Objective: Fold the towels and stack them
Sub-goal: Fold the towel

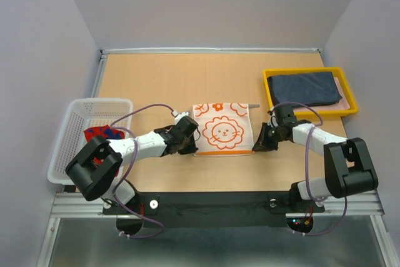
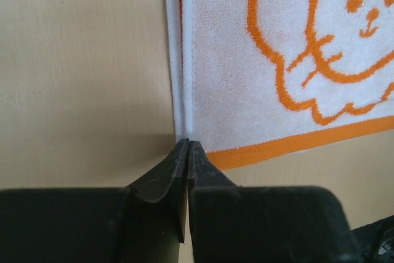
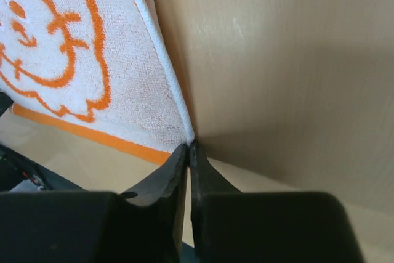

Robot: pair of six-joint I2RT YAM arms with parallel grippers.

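Pinching both near corners of the white terry towel with orange lion print [image 1: 222, 130], flat on the wooden bench [image 1: 156, 79], my left jaws and right jaws finish laying them straight; next, I'd open and go to its far corners.

1. Left wrist view: the lion towel [image 2: 258, 60] runs off the top and right edges, so only part of the lion shows.
2. Its corner vanishes right at the pinched tips of the left gripper [image 2: 188, 144]. How much cloth sits between them, can't tell.
3. Right wrist view: the towel is cut off at left and top, its corner lost at the right gripper [image 3: 189, 146] tips.
4. From above, the right gripper's tips show at the towel's near right corner.
5. The red towel [image 1: 103, 133] in the basket [image 1: 81, 105] sits partly behind the left arm [image 1: 134, 145], and its pattern is too small to read.
6. Beside the navy towel [image 1: 306, 89] in the tray [image 1: 309, 70], a pale strip [image 1: 342, 95] peeps out, too small to name.
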